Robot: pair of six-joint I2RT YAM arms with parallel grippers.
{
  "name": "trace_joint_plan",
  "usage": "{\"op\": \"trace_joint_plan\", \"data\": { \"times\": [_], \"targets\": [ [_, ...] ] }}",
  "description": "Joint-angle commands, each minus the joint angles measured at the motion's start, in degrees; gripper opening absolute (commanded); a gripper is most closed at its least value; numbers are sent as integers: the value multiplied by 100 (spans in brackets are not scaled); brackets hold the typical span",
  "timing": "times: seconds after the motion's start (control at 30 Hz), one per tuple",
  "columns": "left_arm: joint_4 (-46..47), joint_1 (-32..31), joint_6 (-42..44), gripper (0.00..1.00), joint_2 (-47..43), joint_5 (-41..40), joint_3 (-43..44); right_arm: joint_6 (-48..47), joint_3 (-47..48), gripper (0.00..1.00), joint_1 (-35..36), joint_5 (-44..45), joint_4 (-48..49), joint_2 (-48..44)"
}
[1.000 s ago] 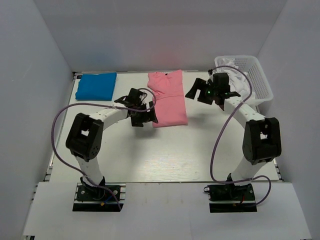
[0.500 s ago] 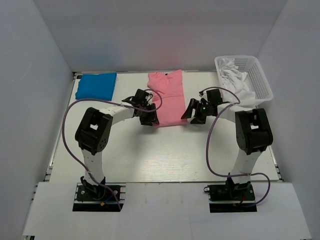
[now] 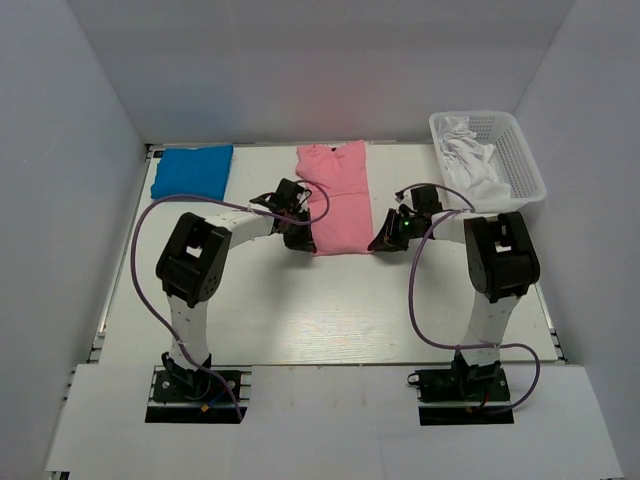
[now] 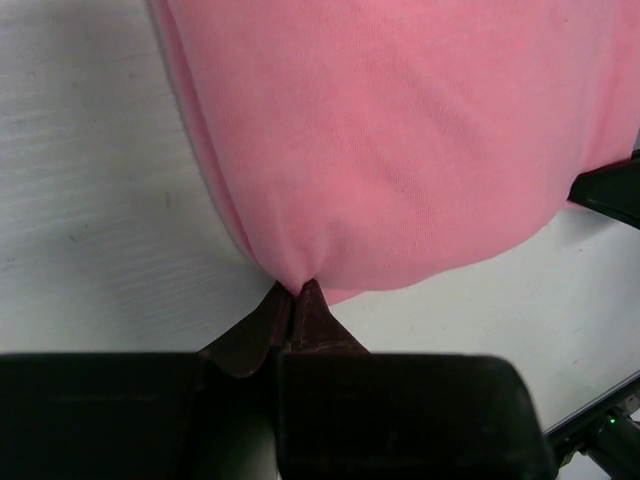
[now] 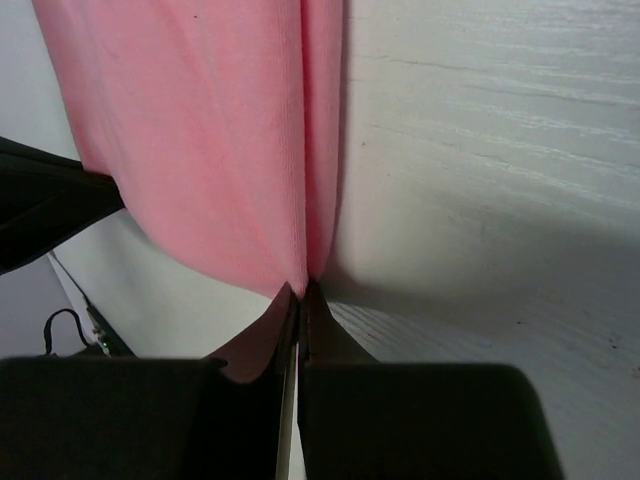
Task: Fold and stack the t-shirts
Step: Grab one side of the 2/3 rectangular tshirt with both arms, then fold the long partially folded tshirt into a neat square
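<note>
working over the white table (image 3: 330, 300), with the pink shirt (image 3: 335, 200) lying long and narrow at the back middle, neck end away. having swung both arms down and inward from a raised pose a second ago, now sitting low at that shirt's near hem. going from wide open to pinching: clamping the left gripper (image 4: 298, 292) on the near-left corner, clamping the right gripper (image 5: 300, 292) on the near-right corner, cloth bunching into each pair of tips. looking like both grasps made, so probably getting ready to lift the hem and carry it back toward the neck for a crosswise fold. stacking not yet done, leaving the blue shirt (image 3: 192, 172) folded at the back left, well apart. counting: one table, two arms, one basket (image 3: 522, 160) at the back right holding white cloth (image 3: 468, 160), two shirts laid out, two grippers.
</note>
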Motion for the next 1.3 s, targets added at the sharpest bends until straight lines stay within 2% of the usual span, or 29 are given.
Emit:
{"op": "trace_joint_plan", "data": {
  "times": [0.0,0.2,0.37,0.47,0.57,0.7,0.83,1.0,1.07,1.27],
  "targets": [
    [-410,-63,24,0,-437,212,-104,-229,-62,0,1,-27,-139,-344],
    [-1464,-176,24,0,-1563,449,-412,-494,-509,0,27,25,-1579,-2010],
    [-2701,-291,138,0,-2336,1521,-281,-555,-527,0,19,-89,-3574,-3137],
    [-3423,-291,191,0,-2513,1952,27,-573,68,0,28,-115,-4636,-3595],
    [-3645,-291,121,0,-2706,2006,413,-459,526,0,-7,-124,-4981,-3877],
    [-3777,-291,121,0,-2496,2006,1151,-388,992,0,-16,-193,-4939,-3677],
    [-3715,-151,174,0,-2154,1936,1486,-239,1449,0,-69,-221,-4552,-3317],
    [-3206,-151,-151,0,-1426,1225,2171,-195,2047,0,-130,-63,-4139,-2614],
    [-3206,-151,-152,0,-1188,1057,2504,-186,2327,0,-174,166,-4121,-2367],
    [-3258,-37,-319,0,-546,415,3068,-169,2575,0,-288,78,-3866,-1681]
  ]
}}
